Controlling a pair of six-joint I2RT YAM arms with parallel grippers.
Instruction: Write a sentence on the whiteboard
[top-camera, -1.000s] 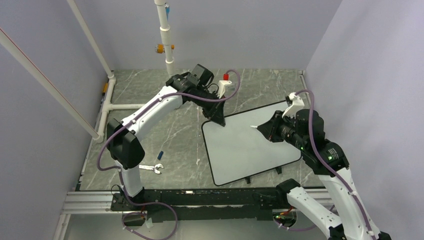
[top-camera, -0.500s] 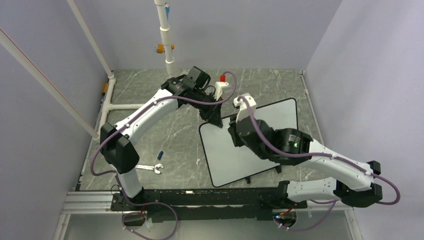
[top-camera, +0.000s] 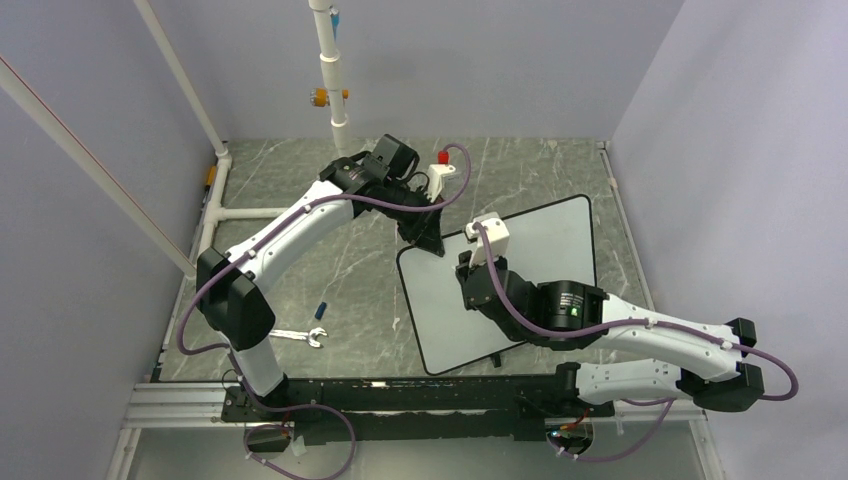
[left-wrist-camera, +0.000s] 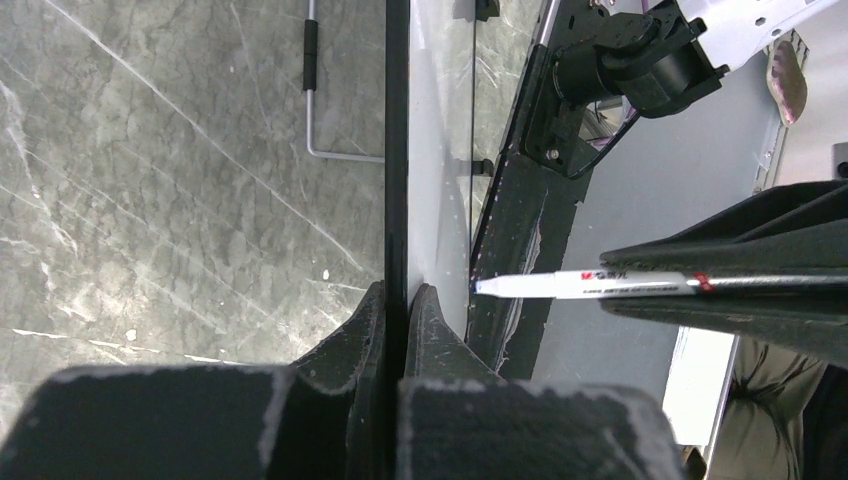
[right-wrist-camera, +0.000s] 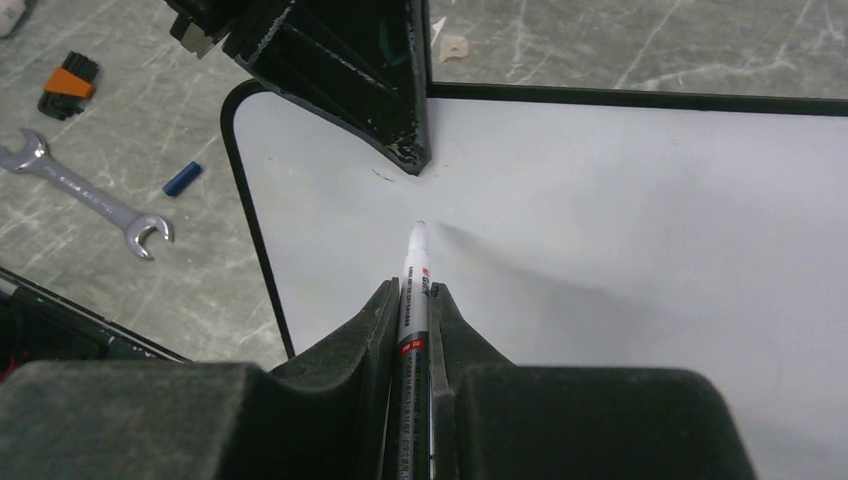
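1. The left gripper (left-wrist-camera: 405, 300) is seen clamped on the black rim of the whiteboard (top-camera: 545, 235). The rim is pinched between the two jaws, near a rounded corner of the board.
2. The right gripper (right-wrist-camera: 415, 292) is closed on a white marker (right-wrist-camera: 416, 268). The barrel is held between the jaws and the tip sticks out ahead of them.
3. The marker tip is pointed at the white board face, just short of the left jaws. Contact with the board cannot be told.
4. Red and dark print is seen on the marker barrel but is too small to read.
5. A short faint mark is seen on the board just beside the left jaw tips. It is not readable.
6. The whiteboard is spread out ahead of and under the right jaws, on the grey marbled table (top-camera: 340, 260).
7. A silver wrench (right-wrist-camera: 90, 195) and a small blue cap (right-wrist-camera: 182, 179) are seen on the table, left of the right jaws and off the board.
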